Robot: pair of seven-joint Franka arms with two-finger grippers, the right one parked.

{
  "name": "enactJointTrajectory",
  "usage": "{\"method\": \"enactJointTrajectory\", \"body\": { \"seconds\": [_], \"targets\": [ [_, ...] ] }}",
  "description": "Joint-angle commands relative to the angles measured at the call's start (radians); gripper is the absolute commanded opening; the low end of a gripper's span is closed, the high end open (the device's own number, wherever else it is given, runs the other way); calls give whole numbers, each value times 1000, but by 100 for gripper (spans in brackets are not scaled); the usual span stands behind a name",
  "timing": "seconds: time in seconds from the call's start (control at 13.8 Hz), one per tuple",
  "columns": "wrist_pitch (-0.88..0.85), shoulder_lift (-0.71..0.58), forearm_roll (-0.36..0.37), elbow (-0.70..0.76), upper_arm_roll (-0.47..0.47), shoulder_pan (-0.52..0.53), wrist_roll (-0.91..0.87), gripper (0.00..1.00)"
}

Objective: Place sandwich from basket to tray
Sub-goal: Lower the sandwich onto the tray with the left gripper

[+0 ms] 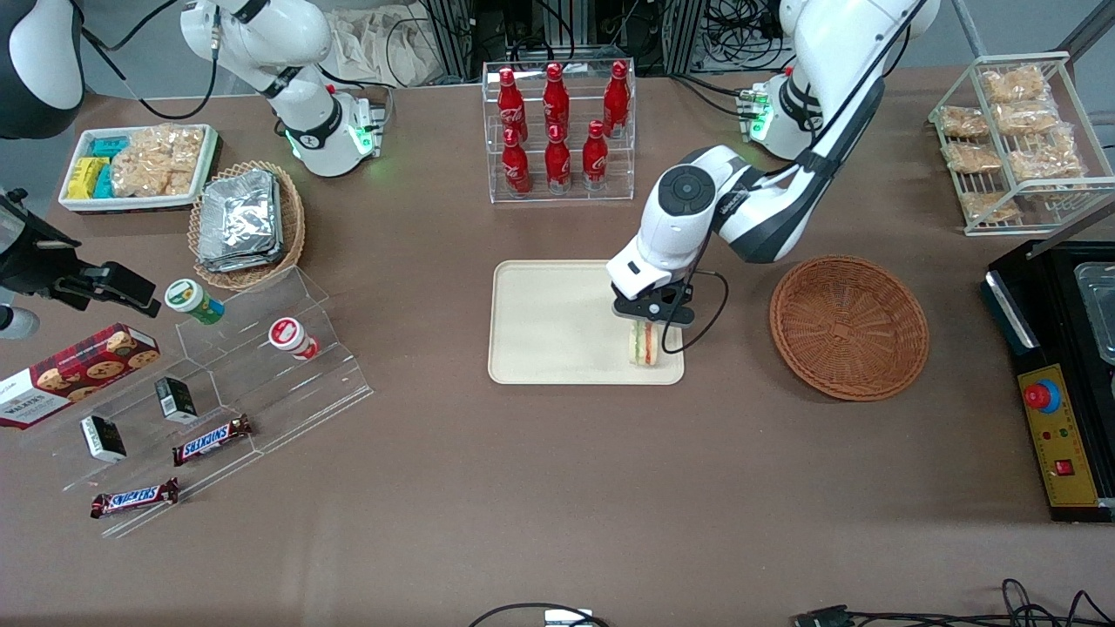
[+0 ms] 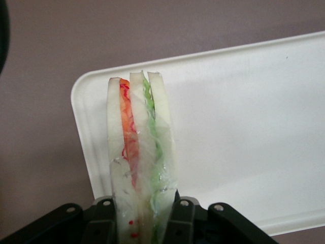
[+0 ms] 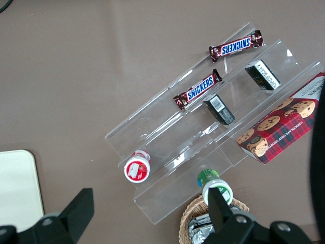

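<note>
my hand [image 1: 649, 324] clamped on the sandwich [image 1: 645, 345], holding it upright over the tray's [image 1: 549, 322] corner nearest the basket [image 1: 848, 326], basket sitting on the tabletop [image 1: 540, 488]

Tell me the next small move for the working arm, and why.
Probably lower a touch, then open. The hand is shut on the sandwich, which hangs upright over the tray's corner nearest the front camera and the basket. The basket is empty. I cannot tell whether the sandwich touches the tray yet, so ease down first.
</note>
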Motion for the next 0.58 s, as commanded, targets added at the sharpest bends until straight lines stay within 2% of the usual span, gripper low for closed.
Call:
{"method": "enactJointTrajectory", "body": {
  "seconds": [0.0,0.51],
  "targets": [
    [23,26,44,-5,1,-20,-33,33],
    [42,82,87,-39,4,-37,-90,33]
  ]
}}
